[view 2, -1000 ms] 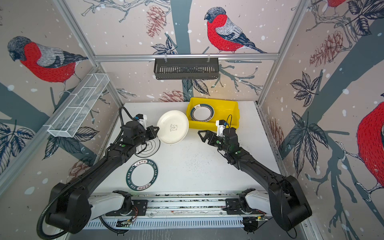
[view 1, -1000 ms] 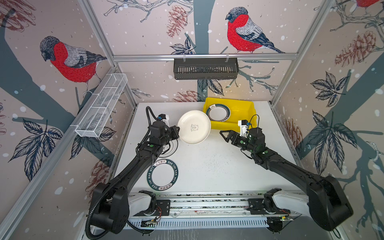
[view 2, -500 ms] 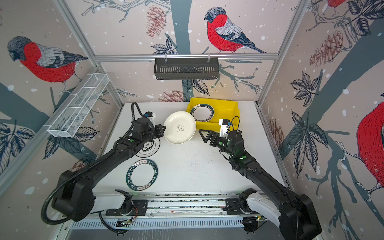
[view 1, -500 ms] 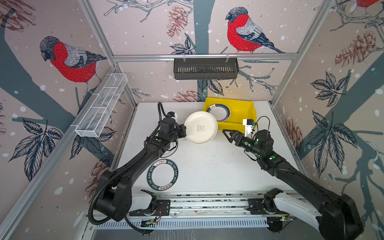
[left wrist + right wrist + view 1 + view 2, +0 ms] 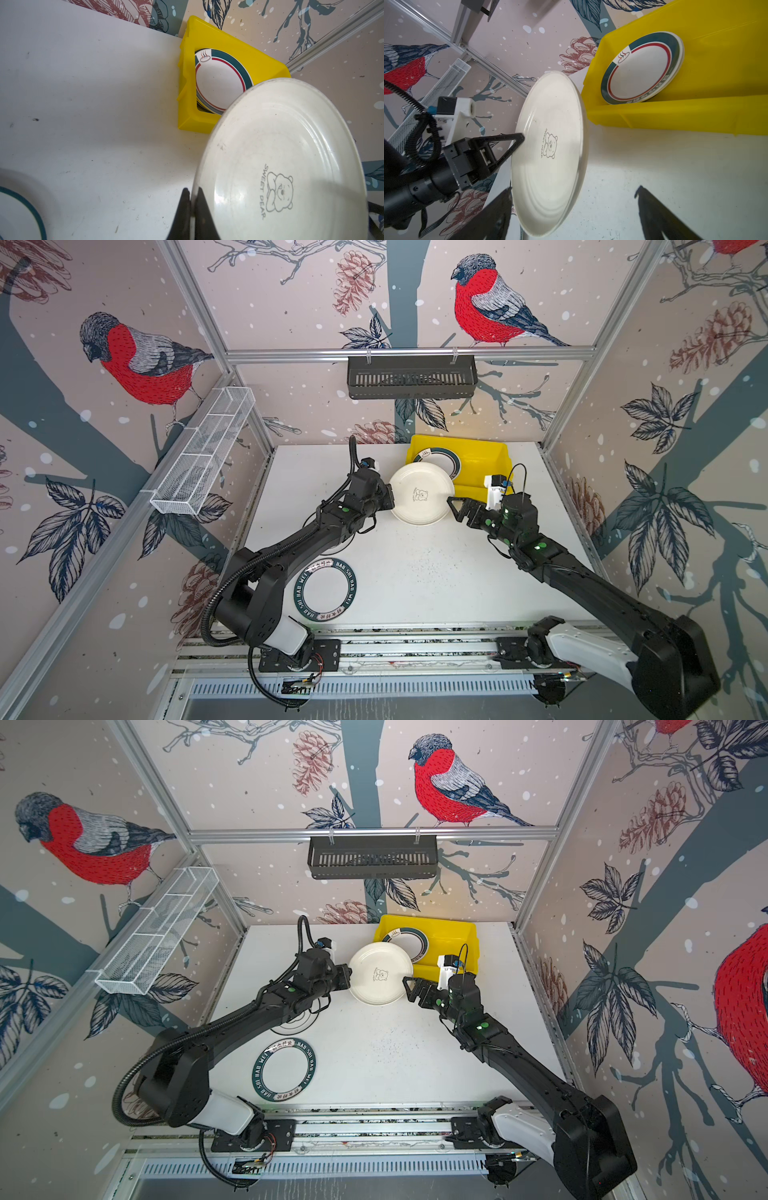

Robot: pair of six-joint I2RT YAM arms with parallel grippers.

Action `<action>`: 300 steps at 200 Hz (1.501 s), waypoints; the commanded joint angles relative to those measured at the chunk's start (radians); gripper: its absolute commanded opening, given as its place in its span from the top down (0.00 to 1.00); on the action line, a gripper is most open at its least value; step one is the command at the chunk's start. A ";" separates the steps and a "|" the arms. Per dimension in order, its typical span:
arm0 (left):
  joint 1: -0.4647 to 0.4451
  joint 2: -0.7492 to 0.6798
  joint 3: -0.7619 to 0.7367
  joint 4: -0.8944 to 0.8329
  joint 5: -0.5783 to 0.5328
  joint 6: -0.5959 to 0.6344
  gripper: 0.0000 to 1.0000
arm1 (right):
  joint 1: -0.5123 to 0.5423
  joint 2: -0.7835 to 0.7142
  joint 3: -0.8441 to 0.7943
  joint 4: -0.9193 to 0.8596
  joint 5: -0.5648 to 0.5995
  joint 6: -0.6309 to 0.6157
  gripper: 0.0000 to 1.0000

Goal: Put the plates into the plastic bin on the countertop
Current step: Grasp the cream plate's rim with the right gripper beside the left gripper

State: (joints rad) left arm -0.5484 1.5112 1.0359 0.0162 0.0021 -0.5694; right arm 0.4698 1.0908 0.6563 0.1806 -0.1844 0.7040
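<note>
While in left hand, plate aloft

Plates counted singly: 4. One bear plate was lifted. One lettered plate lay near the countertop's front edge. One ringed plate, partly hidden, lay toward its left edge. One green-rimmed plate lay uppermost in the bin; more lay beneath, number unreadable. Bins: 1. Baskets: 2, one black basket and one wire basket.
</note>
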 commanded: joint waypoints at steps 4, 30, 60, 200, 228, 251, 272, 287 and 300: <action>-0.020 -0.011 -0.010 0.078 -0.048 -0.015 1.00 | 0.000 0.021 0.012 0.006 0.051 -0.024 0.17; -0.047 -0.022 -0.028 0.096 -0.087 -0.007 1.00 | 0.000 0.055 0.029 0.016 0.045 -0.026 0.31; -0.073 -0.031 -0.033 0.110 -0.125 0.011 1.00 | 0.003 0.088 0.034 0.027 0.045 -0.014 0.50; -0.084 -0.057 -0.097 0.206 -0.135 0.042 0.98 | 0.005 0.179 0.047 0.074 0.086 0.001 0.84; -0.084 -0.068 -0.112 0.218 -0.147 0.042 0.50 | 0.004 0.193 0.060 0.048 0.123 0.013 0.98; -0.084 -0.081 -0.136 0.246 -0.140 0.053 0.02 | -0.004 0.207 0.050 0.043 0.159 0.026 0.99; -0.082 -0.113 -0.207 0.355 -0.125 0.072 0.02 | -0.024 0.225 0.057 0.026 0.156 0.022 1.00; -0.079 -0.136 -0.227 0.368 -0.135 0.076 0.02 | -0.038 0.225 0.054 0.022 0.159 0.022 1.00; -0.077 -0.147 -0.222 0.350 -0.150 0.092 0.02 | -0.045 0.217 0.047 0.026 0.163 0.020 1.00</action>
State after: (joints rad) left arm -0.6296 1.3891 0.8173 0.2798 -0.1291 -0.5114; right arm 0.4347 1.3144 0.7063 0.1848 -0.0422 0.7128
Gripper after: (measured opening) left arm 0.977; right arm 0.080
